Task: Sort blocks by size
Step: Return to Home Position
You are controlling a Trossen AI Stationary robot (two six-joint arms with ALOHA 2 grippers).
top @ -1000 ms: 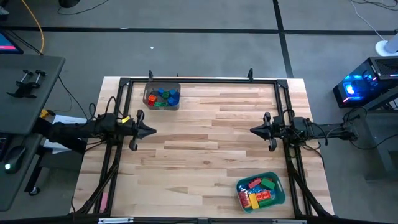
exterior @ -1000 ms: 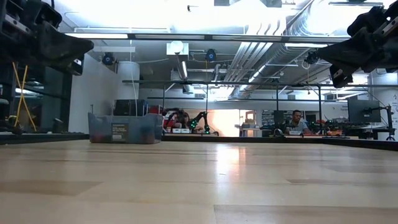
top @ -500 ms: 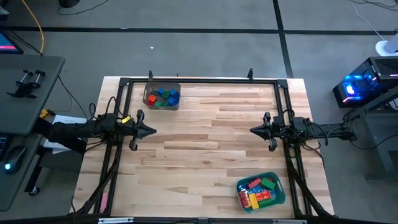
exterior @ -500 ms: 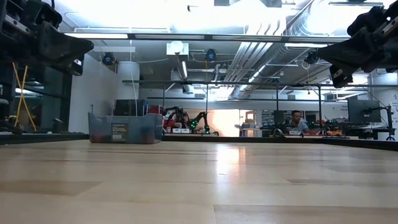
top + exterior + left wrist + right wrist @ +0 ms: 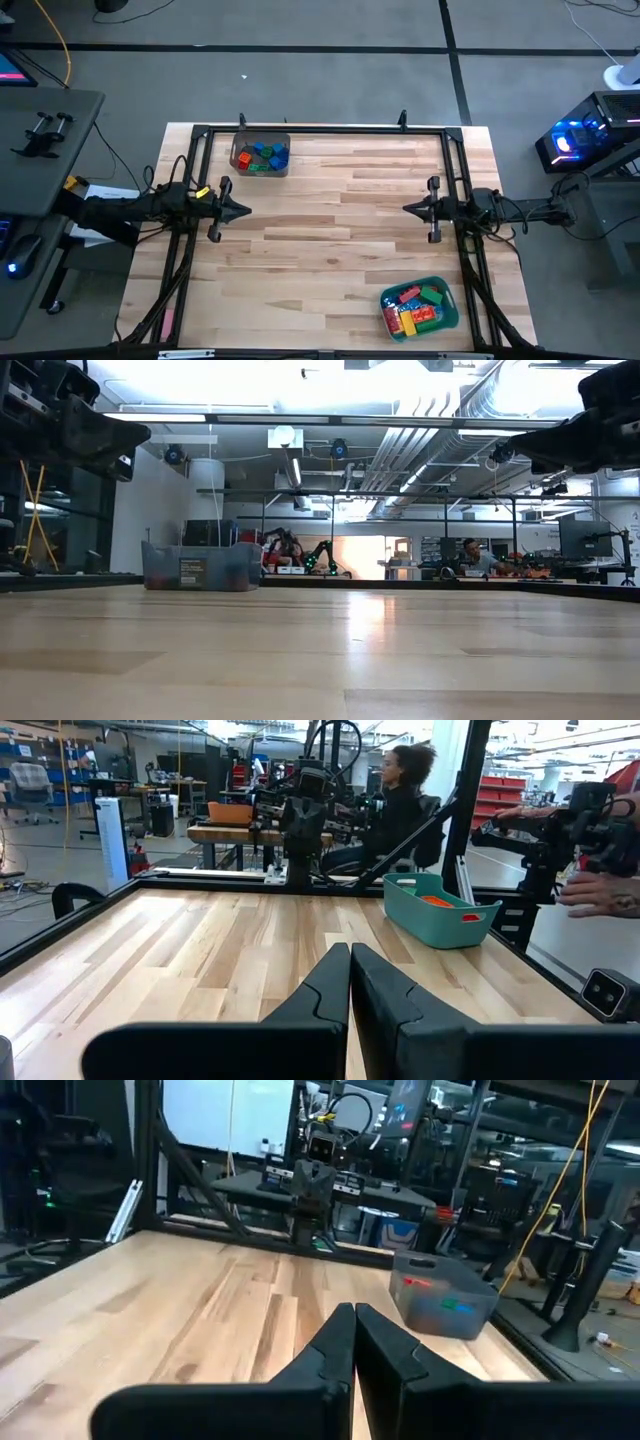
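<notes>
Several short blocks (image 5: 262, 155) in blue, green, red and orange lie in a grey bin (image 5: 240, 147) at the table's far left. Several blocks (image 5: 415, 306) in red, yellow, green and blue lie in a teal bin (image 5: 450, 300) at the near right. My left gripper (image 5: 247, 210) is shut and empty above the table's left side. My right gripper (image 5: 405, 209) is shut and empty above the right side. The teal bin (image 5: 440, 910) shows in the left wrist view, the grey bin (image 5: 440, 1305) in the right wrist view.
A black frame (image 5: 320, 129) runs around the table's edges. The bare wooden tabletop (image 5: 330, 220) lies between the two grippers. People sit in the room beyond the table, one beyond the table's right side (image 5: 400, 800), and a hand (image 5: 605, 895) shows at the picture's right edge.
My right gripper has turned about its long axis. The left arm and the blocks have kept still.
</notes>
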